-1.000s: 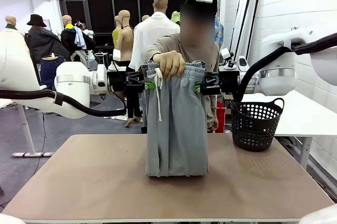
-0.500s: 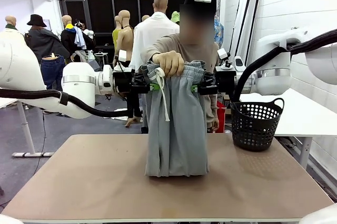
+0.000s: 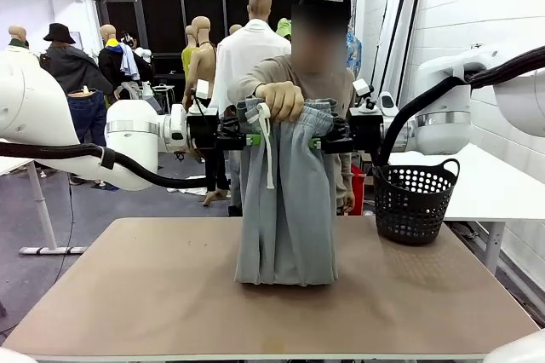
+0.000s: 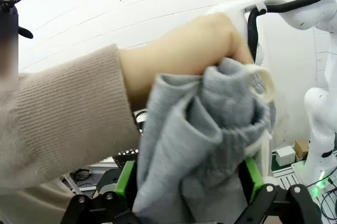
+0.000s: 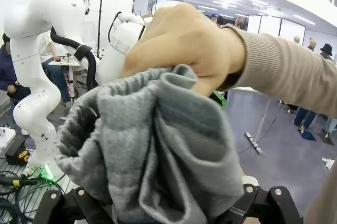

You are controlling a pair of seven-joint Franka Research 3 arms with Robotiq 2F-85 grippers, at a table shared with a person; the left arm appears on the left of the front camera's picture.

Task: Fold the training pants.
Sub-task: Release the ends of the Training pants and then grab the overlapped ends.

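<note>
Closer now, left claw (image 3: 249,138) and right claw (image 3: 317,143) flank the training pants (image 3: 288,210), jaws apart; a hand (image 3: 281,100) holds the waistband above the bench (image 3: 128,295).

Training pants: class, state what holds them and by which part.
The person's hand grips the training pants by the bunched waistband. The left gripper and right gripper flank it, open.
</note>
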